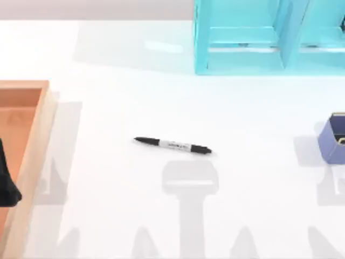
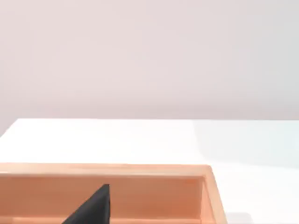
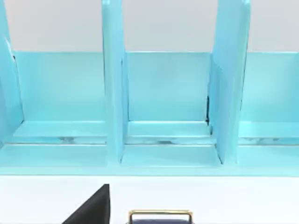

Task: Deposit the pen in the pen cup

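Left end effector (image 1: 6, 186) sat as a dark shape over the orange-brown wooden tray (image 1: 32, 140) at the worktop's (image 1: 108, 216) left edge, holding nothing visible; whether it was open I could not tell. One slim black-and-white marker pen (image 1: 172, 145) lay flat and free near the worktop's middle, an easy pick from above. One periwinkle-blue boxy pen cup (image 1: 333, 141) with a yellowish rim stood at the right edge, well apart. One large turquoise shelf unit (image 1: 259, 38) lined the far edge.
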`<action>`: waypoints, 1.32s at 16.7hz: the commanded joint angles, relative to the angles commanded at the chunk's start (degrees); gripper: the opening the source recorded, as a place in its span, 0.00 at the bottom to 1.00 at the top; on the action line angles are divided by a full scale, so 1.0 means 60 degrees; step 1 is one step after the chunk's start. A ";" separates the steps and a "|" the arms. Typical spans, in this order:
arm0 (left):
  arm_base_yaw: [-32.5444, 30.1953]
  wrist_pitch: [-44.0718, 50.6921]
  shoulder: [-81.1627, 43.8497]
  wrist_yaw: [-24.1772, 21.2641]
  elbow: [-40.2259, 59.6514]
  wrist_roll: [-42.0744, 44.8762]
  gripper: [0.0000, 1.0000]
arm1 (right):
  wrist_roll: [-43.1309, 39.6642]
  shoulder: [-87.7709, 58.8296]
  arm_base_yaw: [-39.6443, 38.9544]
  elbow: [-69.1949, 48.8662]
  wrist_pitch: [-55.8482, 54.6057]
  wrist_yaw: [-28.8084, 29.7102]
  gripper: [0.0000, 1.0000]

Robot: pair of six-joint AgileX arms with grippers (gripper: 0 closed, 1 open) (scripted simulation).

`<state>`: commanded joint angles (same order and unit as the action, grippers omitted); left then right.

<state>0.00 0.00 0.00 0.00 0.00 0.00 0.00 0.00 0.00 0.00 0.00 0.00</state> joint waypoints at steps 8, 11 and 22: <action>0.0000 0.0000 0.0000 0.0000 0.0000 0.0000 1.00 | -0.0485 -0.1718 -0.1122 -0.1913 0.0893 0.0377 1.00; 0.0000 0.0000 0.0000 0.0000 0.0000 0.0000 1.00 | -0.1034 -0.3783 -0.2127 -0.4040 0.2038 0.0795 1.00; 0.0000 0.0000 0.0000 0.0000 0.0000 0.0000 1.00 | -0.3897 -1.6050 -0.5653 -1.4005 0.8698 0.1769 1.00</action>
<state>0.00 0.00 0.00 0.00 0.00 0.00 -23.38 -96.30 -33.92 -84.03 52.19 10.61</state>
